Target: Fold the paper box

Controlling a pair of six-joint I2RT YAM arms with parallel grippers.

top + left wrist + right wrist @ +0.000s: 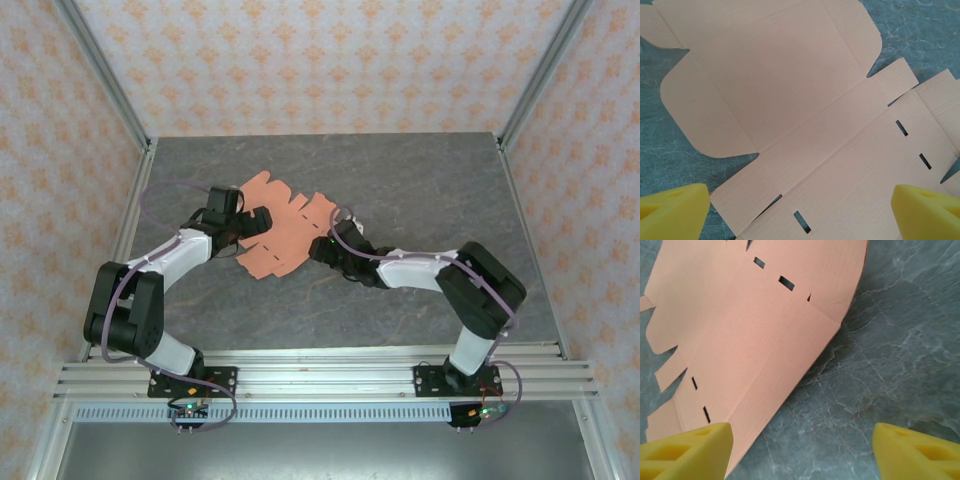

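The paper box [280,232] is a flat salmon-orange die-cut sheet with tabs, slots and crease lines, lying on the grey stone-patterned table [420,190]. My left gripper [243,228] hovers over the sheet's left part, jaws wide apart; in its wrist view the sheet [790,100] spreads flat under the gripper [800,212], yellow fingertips [672,210] on either side. My right gripper [322,243] sits at the sheet's right edge, open. Its wrist view shows the sheet [750,330] and its long edge running down to the left yellow fingertip [690,450], bare table under the gripper [802,452].
Aluminium frame posts [130,140] and patterned walls [320,60] enclose the table on three sides. A metal rail [330,375] runs along the near edge by the arm bases. Bare table lies to the right [450,200] and in front of the sheet.
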